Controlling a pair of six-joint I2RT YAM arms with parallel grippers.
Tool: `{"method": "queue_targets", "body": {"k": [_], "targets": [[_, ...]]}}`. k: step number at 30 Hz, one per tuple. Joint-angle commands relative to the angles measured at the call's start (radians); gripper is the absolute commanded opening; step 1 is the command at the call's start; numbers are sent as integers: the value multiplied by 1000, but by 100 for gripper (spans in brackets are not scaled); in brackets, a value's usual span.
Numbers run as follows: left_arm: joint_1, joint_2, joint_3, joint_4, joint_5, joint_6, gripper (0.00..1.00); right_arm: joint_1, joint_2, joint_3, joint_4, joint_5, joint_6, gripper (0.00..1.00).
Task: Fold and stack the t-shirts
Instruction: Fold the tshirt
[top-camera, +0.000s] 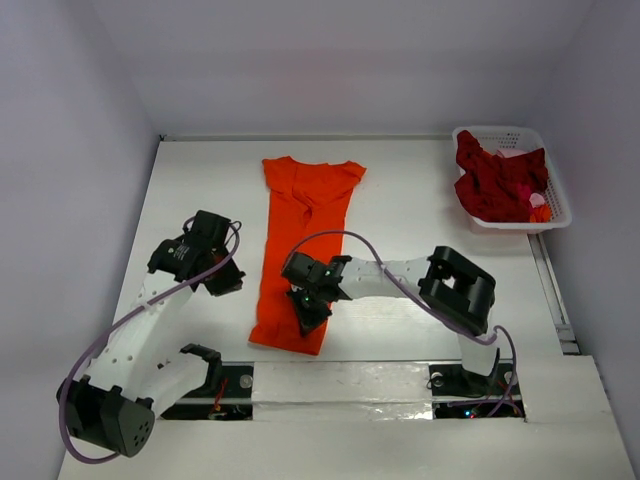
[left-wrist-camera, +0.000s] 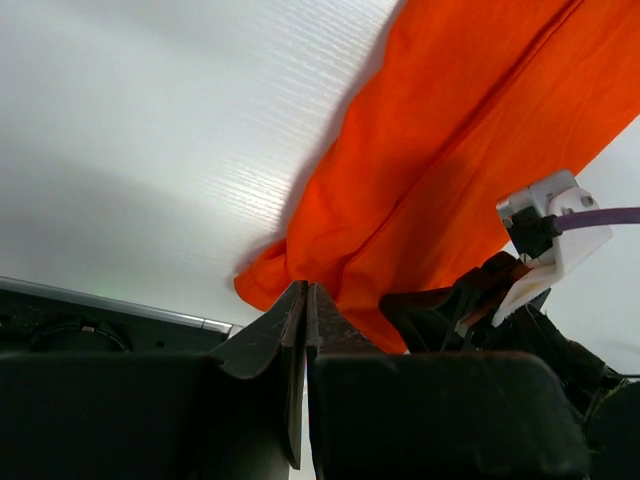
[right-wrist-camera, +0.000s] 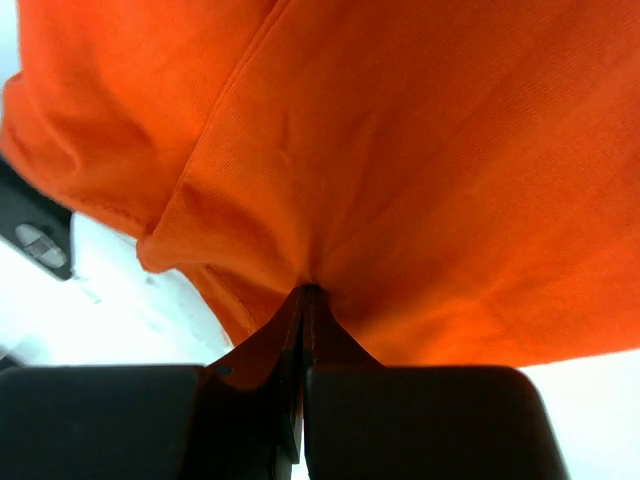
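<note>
The bright orange t-shirt (top-camera: 305, 230) lies on the white table as a long narrow strip, collar end far, hem end near. My right gripper (top-camera: 308, 314) is over its near part, shut, with its tips (right-wrist-camera: 308, 290) pressed against the orange cloth (right-wrist-camera: 420, 150), which creases around them. No cloth shows between the jaws. My left gripper (top-camera: 228, 282) hangs left of the strip, shut and holding nothing; its tips (left-wrist-camera: 305, 290) point toward the near corner of the orange shirt (left-wrist-camera: 450, 150). Dark red t-shirts (top-camera: 495, 180) are heaped in the basket.
A white lattice basket (top-camera: 556, 205) stands at the far right of the table. A metal rail (top-camera: 340, 365) runs along the near edge in front of the arm bases. The right arm's wrist and purple cable (left-wrist-camera: 560, 225) show beside the shirt in the left wrist view.
</note>
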Motion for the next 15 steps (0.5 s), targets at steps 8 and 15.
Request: {"method": "queue_targets", "body": {"k": [8,15], "targets": [[-5,40,127,-70,-10,46,0,15,-71,-222,145,-28,108,0],[-15,36,119,-88,-4,58,0,-20,-137,-295,161,6,169,0]]}}
